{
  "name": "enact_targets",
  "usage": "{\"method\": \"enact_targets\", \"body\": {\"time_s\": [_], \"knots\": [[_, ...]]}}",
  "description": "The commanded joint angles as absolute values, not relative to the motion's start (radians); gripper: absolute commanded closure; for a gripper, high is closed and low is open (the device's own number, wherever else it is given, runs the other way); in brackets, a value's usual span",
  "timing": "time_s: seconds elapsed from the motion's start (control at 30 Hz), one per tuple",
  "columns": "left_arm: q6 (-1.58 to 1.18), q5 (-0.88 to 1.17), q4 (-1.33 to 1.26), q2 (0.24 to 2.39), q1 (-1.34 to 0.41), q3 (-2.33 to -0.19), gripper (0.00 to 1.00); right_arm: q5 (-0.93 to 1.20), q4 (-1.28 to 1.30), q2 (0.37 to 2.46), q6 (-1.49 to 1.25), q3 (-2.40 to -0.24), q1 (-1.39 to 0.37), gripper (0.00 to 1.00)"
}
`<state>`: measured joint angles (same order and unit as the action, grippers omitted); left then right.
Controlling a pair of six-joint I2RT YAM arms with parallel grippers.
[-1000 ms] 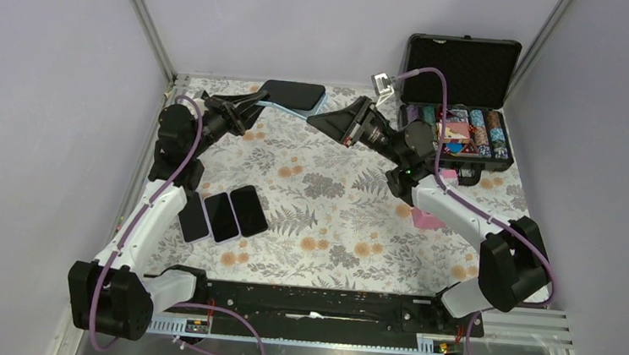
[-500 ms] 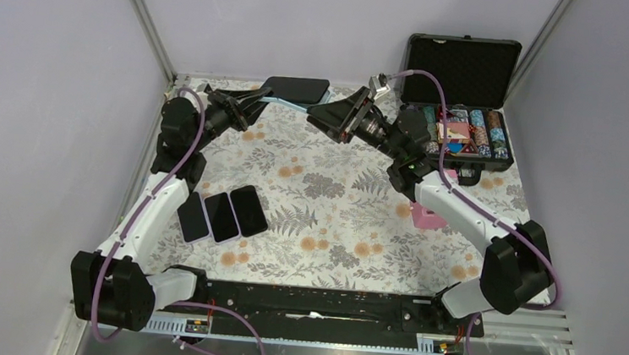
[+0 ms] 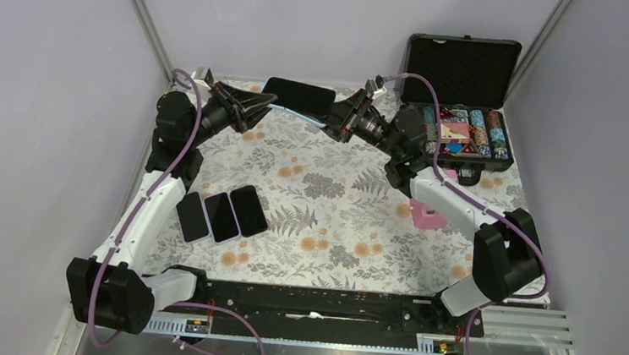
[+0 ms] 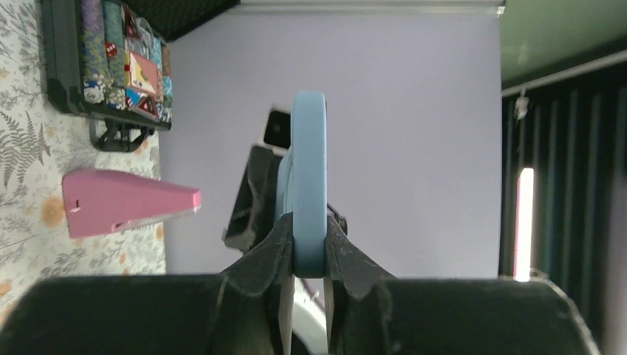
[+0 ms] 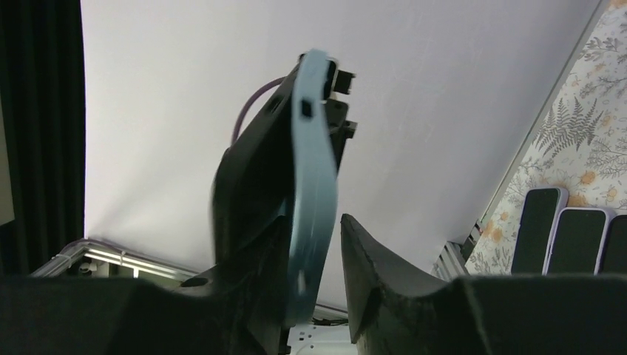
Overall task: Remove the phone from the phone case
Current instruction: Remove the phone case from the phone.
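Observation:
A black phone (image 3: 299,95) in a light blue phone case (image 3: 292,112) is held in the air over the table's far edge, between both arms. My left gripper (image 3: 264,106) is shut on the case's left end; in the left wrist view its jaws (image 4: 309,248) pinch the blue case rim (image 4: 309,170). My right gripper (image 3: 330,119) is at the other end. In the right wrist view it (image 5: 316,222) straddles the blue case (image 5: 314,177) and the dark phone (image 5: 251,177). One finger lies against the phone side, and the other finger (image 5: 370,259) stands a small gap off the case.
Three phones (image 3: 222,215) lie side by side on the floral cloth at left. An open black chip case (image 3: 459,129) stands at the back right. A pink phone case (image 3: 427,216) lies near the right arm. Walls close in on three sides.
The right gripper sank slightly, while the left kept its height with the cased phone. The right gripper closed in on the phone's right end; its jaws widened.

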<state>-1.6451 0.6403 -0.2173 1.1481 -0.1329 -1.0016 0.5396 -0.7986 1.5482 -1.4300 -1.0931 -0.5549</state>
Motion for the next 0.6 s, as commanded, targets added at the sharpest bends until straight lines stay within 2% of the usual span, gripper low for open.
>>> {"method": "enact_targets", "body": {"time_s": [0.0,0.13,0.2,0.23,0.27,0.33,0.43,0.47,0.57], "knots": [[-1.535,0.842,-0.265,1.081,-0.161,-1.062,0.98,0.518,-0.841,1.588,-1.417,-1.084,-0.548,0.60],[-1.477,0.865,-0.209,1.089,-0.158,-1.062,1.00,0.511,-0.881,1.588,-1.400,-1.065,-0.541,0.61],[-1.463,0.873,-0.203,1.091,-0.156,-1.056,0.97,0.518,-0.925,1.590,-1.417,-1.058,-0.533,0.74],[-1.451,0.869,-0.195,1.094,-0.156,-1.053,0.86,0.524,-0.948,1.591,-1.426,-1.057,-0.531,0.82],[-1.430,0.864,-0.181,1.096,-0.155,-1.058,0.70,0.527,-0.951,1.586,-1.427,-1.057,-0.531,0.89],[-1.355,0.849,-0.130,1.100,-0.149,-1.073,0.46,0.527,-0.917,1.570,-1.409,-1.056,-0.531,1.00],[-1.282,0.816,-0.100,1.080,-0.139,-1.086,0.21,0.520,-0.822,1.534,-1.367,-1.036,-0.531,1.00],[-1.255,0.804,-0.081,1.071,-0.135,-1.094,0.14,0.521,-0.791,1.522,-1.359,-1.028,-0.531,1.00],[-1.065,0.738,0.141,1.049,-0.130,-1.161,0.08,0.526,-0.734,1.493,-1.362,-1.013,-0.532,1.00]]}}
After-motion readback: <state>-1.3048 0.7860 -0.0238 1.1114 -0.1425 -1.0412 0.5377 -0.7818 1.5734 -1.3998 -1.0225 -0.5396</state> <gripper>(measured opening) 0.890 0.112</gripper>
